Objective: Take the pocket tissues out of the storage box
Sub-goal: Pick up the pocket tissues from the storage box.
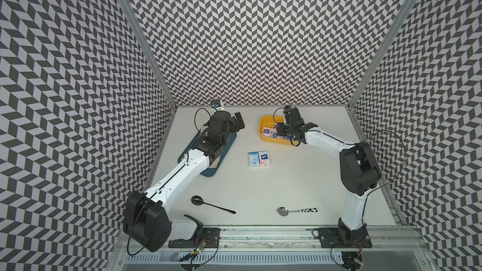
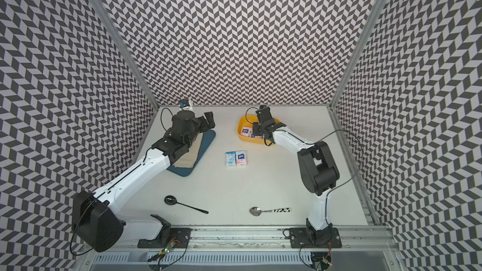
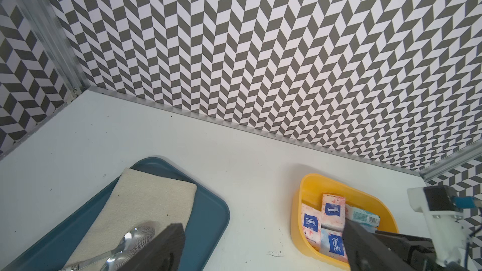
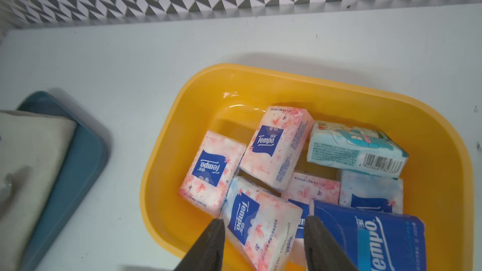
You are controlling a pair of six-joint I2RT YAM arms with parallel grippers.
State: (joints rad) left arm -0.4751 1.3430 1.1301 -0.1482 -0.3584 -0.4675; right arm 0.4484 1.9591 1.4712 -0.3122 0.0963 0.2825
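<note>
Two dark fingers point(image 4: 208, 246) of the right claw point(image 4: 263, 220) reach down into the yellow box point(image 4: 260, 82). They stand apart, with a pink-and-white tissue pack point(image 4: 258, 228) lying between them. Whether they pinch that pack or only straddle it cannot be told. A dark blue pack point(image 4: 370, 238) lies against one finger.

Ahead of the fingertips, deeper in the box, lie more packs. There is one pink pack point(image 4: 212, 170), a second pink pack point(image 4: 276, 147), a teal pack with a barcode point(image 4: 354, 149) and a pale blue pack point(image 4: 370, 194). A buried pink pack point(image 4: 310, 189) shows partly beneath the rest. All seven sit inside the box walls.

Behind this claw, toward the arm bases and off to its left, two packs lie side by side, touching, on the white table point(image 1: 300, 178). One is a light blue pack point(image 1: 253, 160) and the other a rosy pack point(image 1: 264, 159).

The left claw point(image 3: 263, 226) is spread wide with nothing between its fingers. Beneath and behind it lies a blue tray point(image 3: 214, 212) holding a beige cloth point(image 3: 151, 199), and shiny spoons point(image 3: 130, 238) rest on the cloth. Well behind both claws, a black spoon point(image 1: 208, 204) and a metal spoon point(image 1: 294, 211) lie apart on the table.
</note>
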